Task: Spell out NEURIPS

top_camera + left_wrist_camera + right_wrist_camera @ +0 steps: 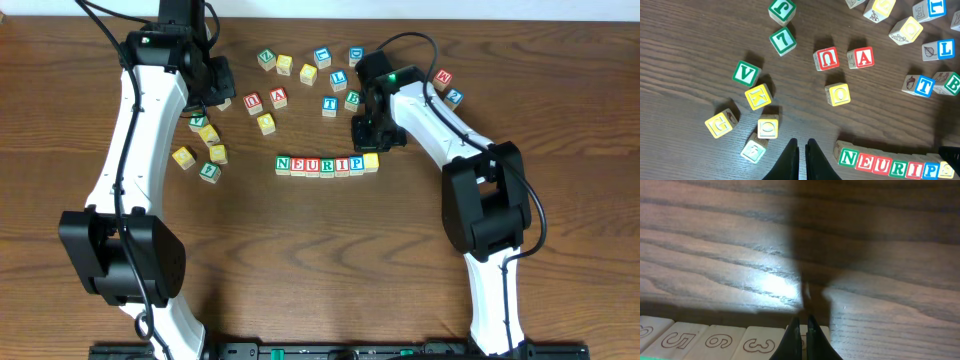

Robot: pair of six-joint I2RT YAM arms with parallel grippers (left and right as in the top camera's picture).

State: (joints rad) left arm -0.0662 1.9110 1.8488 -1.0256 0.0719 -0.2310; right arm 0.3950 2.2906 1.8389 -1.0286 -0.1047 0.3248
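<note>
- The NEURIP row (320,165) lies centre, its blocks touching.
- The right gripper (803,325), fingers pressed together and empty, hovers just behind the row's end; it should lift straight up without brushing anything.
- The left gripper (801,148), narrow and empty, waits well apart.
- The yellow block (371,161) closes the row; check that it sits flush.

Both arms have white links (135,120), black joint housings (125,255) and black cables (100,25). Behind the right end effector (366,132), with black tapered fingers (794,342), a green light (393,73) glows.

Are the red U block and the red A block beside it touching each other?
Apart. The left wrist view shows a strip of bare table between the red U block and the red A block.
</note>
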